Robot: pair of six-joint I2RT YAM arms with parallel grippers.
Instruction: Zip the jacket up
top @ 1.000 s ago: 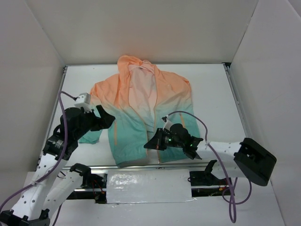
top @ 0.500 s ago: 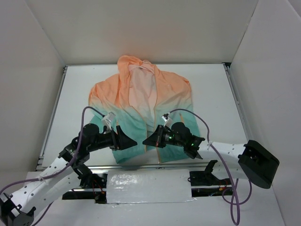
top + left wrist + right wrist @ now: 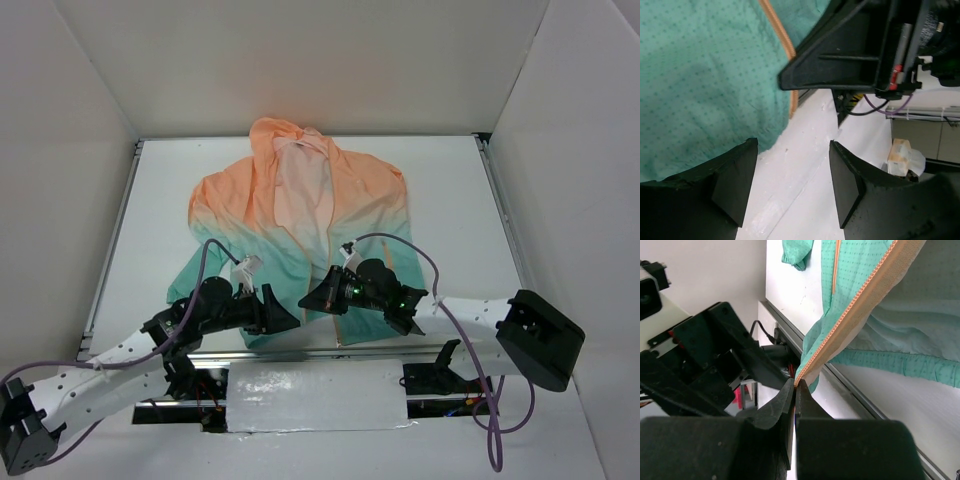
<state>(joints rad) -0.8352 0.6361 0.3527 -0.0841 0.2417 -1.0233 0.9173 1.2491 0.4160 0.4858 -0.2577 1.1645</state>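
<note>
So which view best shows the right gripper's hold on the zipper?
Right wrist: the right gripper is shut on the bottom end of the zipper. Top external hides the pinch under the gripper; left wrist shows only the gripper's side and a zipper strip.

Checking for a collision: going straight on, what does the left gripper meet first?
Probably the teal hem of the jacket, by its orange zipper, then the right gripper behind; depth unclear.

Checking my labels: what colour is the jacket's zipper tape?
Orange zipper tape, clearest in the right wrist view.

walls: plain white panels | table: white, metal-edged | light: even, soft
</note>
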